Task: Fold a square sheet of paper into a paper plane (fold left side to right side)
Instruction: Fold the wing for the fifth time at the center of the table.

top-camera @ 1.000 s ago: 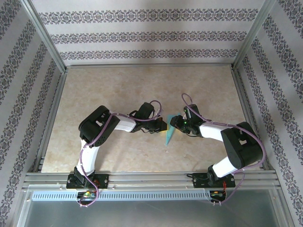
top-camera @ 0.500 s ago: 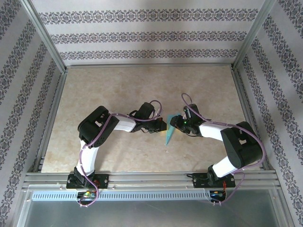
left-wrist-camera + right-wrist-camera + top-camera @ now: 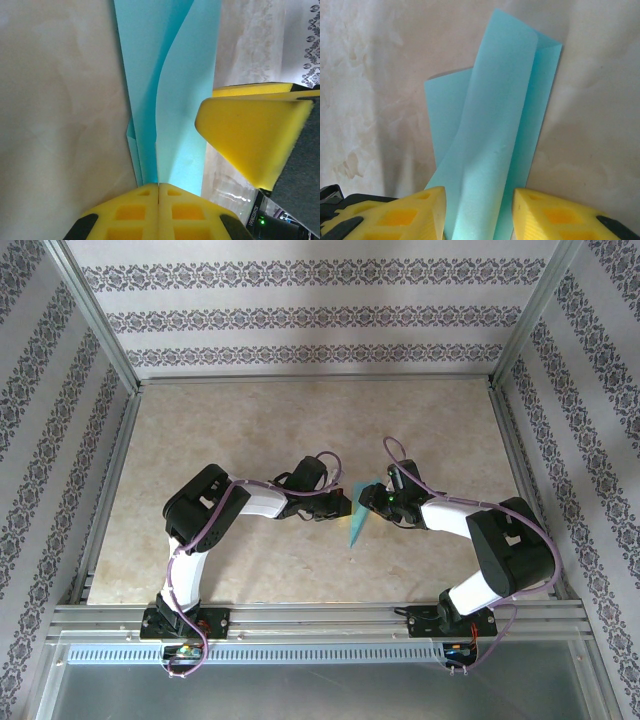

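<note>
The paper plane (image 3: 357, 520) is a slim teal dart on the table between the two grippers, its point toward the near edge. In the left wrist view its layers (image 3: 172, 90) run lengthwise and one raised flap goes into the seam of my left gripper (image 3: 159, 189), which is shut on it. My left gripper (image 3: 343, 505) sits at the paper's left edge. My right gripper (image 3: 479, 212) is open, and its yellow fingers (image 3: 427, 212) straddle a curled-up layer of the paper (image 3: 495, 135). It meets the paper from the right (image 3: 374, 502), and one of its pads (image 3: 250, 132) hangs over the paper.
The paper lies on a beige marbled table (image 3: 250, 430) ringed by an aluminium frame (image 3: 310, 380) and patterned walls. Both arms bend inward, with their bases on the front rail (image 3: 320, 612).
</note>
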